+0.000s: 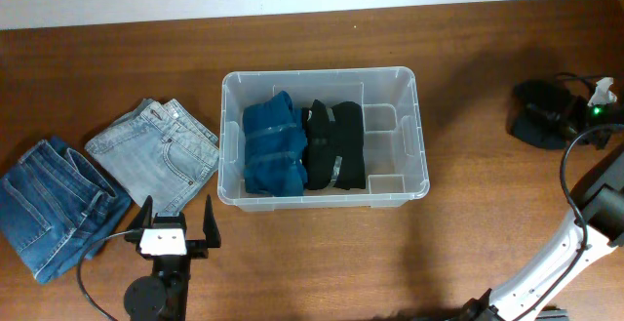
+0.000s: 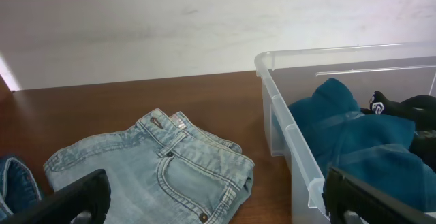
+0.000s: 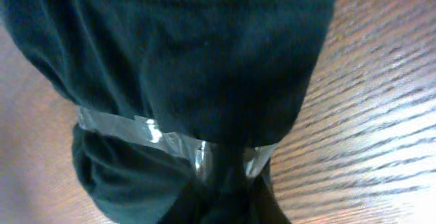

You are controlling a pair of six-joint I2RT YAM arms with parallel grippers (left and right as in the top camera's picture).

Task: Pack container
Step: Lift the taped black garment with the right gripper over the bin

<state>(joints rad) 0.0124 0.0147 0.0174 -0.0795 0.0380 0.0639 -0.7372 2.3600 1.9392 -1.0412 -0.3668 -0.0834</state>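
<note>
Likely leftward from the surface's right edge, right claw (image 1: 561, 116) at the dark bundle (image 1: 528, 126), grip unclear, toward the container's (image 1: 419, 126) empty right end

Bare floor in the right third of the container (image 1: 421, 136), past the black bundle (image 1: 336, 147) and blue bundle (image 1: 274, 145).

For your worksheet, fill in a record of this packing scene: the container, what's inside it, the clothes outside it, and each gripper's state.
container: clear plastic bin, mid-table, no lid
inside: blue bundle on the left, black bundle on the right, side by side
outside, left of bin: light jeans and darker jeans, both folded
outside, far right: dark taped bundle
left gripper: open, empty, beside the light jeans
right gripper: at the dark taped bundle, grip unclear
</note>
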